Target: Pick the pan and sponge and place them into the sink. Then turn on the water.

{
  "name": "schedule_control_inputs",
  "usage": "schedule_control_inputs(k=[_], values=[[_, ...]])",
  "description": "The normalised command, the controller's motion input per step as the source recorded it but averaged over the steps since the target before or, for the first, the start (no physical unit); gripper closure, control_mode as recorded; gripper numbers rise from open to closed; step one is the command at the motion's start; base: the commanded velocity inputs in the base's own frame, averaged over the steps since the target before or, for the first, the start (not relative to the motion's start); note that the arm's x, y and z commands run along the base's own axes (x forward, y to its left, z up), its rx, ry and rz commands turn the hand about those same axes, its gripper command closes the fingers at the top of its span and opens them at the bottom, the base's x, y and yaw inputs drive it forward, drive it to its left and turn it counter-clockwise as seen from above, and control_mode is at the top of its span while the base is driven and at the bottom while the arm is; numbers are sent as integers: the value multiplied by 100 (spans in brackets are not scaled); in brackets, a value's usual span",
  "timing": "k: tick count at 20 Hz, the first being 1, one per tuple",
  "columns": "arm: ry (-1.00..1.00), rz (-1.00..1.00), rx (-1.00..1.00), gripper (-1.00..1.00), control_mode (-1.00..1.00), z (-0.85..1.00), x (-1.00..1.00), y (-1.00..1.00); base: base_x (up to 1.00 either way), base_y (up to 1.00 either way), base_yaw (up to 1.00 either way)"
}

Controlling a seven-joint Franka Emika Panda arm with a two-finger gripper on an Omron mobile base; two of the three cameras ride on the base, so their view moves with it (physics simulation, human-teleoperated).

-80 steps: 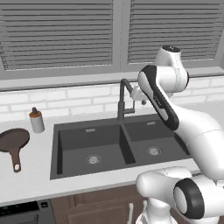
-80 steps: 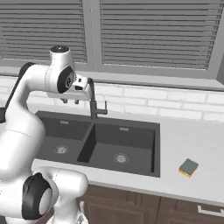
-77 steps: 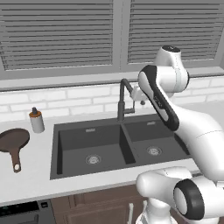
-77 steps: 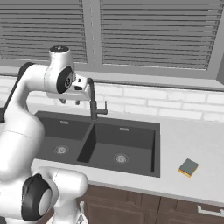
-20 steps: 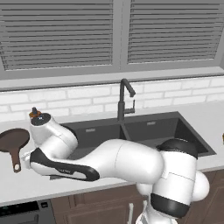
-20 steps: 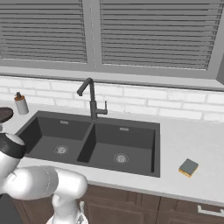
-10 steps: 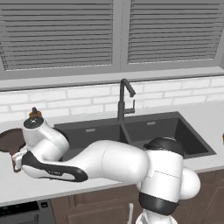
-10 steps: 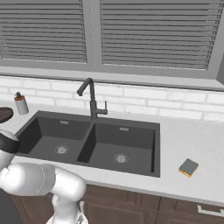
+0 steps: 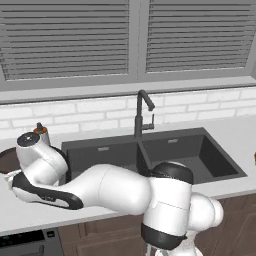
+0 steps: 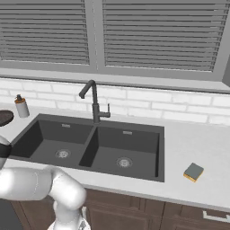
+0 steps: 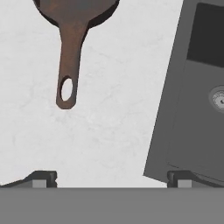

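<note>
Pan (image 9: 7, 159) lay at far left of the white surface (image 9: 30, 212), half hidden by the arm, left base view. Right base view: sponge (image 10: 194, 172), grey-green over yellow, right of the matte dark sink (image 10: 90, 148). Hand view: gripper (image 11: 111, 178) spread wide, empty, below the pan's holed handle. No legible writing.

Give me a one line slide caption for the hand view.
Open gripper above the counter, with the pan handle pointing toward it and the sink edge alongside.
</note>
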Motion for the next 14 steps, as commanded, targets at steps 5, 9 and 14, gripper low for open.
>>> schedule_control_inputs(k=[5, 9, 14], values=[[0, 0, 0, -100, -100, -4, 13, 27, 0, 0, 0], [0, 0, 0, -100, -100, -11, 12, 17, 0, 0, 0], [0, 0, 0, -100, -100, -24, 17, 5, 0, 0, 0]])
